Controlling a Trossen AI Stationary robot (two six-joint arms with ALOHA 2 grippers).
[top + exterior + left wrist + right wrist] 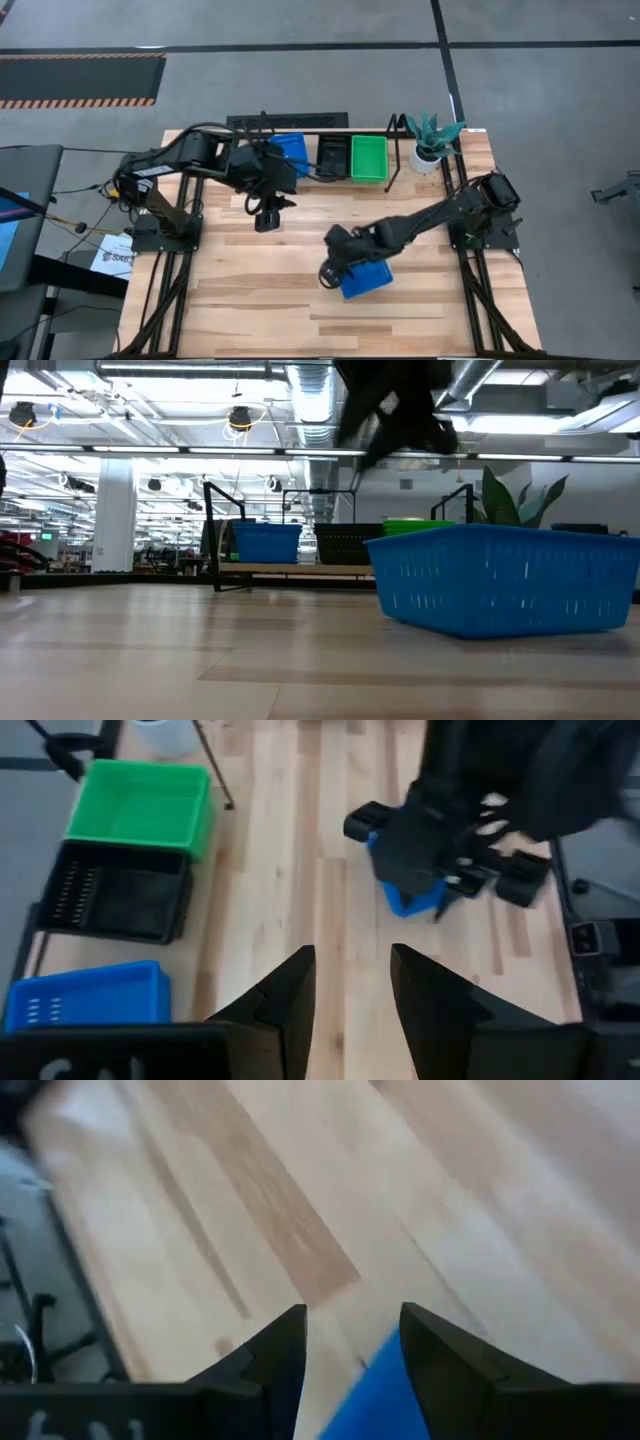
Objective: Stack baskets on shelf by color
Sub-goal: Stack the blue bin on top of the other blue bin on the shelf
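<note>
Currently the right gripper [327, 275], fingers parted, is above a blue perforated plastic basket [365, 280] mid-bench. Left gripper [266, 220] hangs empty, parted, near the black wire shelf [395, 150] at the far edge.

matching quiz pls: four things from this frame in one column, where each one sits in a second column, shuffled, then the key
Things:
1. green basket
2. black basket
3. plant
4. loose blue basket

Places:
A. middle of the shelf
B. on the open table, at the right gripper
C. shelf end nearest the plant
D. table corner, beside the shelf

Pairs: 1-C, 2-A, 3-D, 4-B
</note>
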